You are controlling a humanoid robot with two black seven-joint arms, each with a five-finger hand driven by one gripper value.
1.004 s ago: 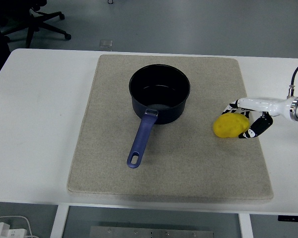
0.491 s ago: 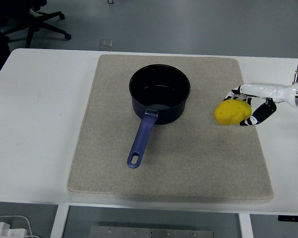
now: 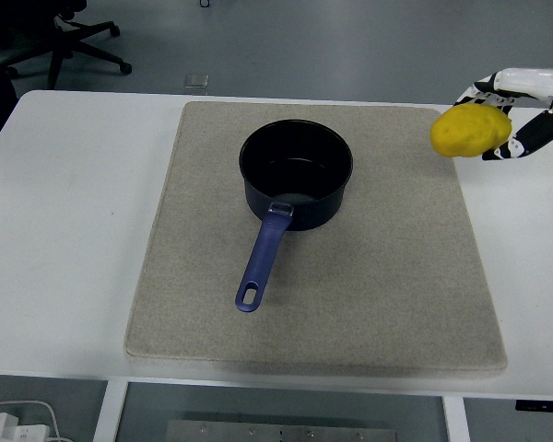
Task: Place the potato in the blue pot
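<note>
The yellow potato (image 3: 470,132) hangs in the air at the upper right, above the mat's far right corner, with my right hand (image 3: 509,115) shut on it from the right. The blue pot (image 3: 296,174) stands upright on the beige mat (image 3: 378,276), its dark inside empty and its blue handle (image 3: 263,259) pointing toward the near edge. The potato is well to the right of the pot and above its height. My left hand is out of view.
The white table (image 3: 64,230) extends on both sides of the mat. An office chair base (image 3: 69,41) stands on the floor at the top left. A white cable and plug (image 3: 5,424) lie at the bottom left, below the table edge.
My right hand has lifted the potato off the mat, carrying it up and to the right, away from where it lay beside the pot.
</note>
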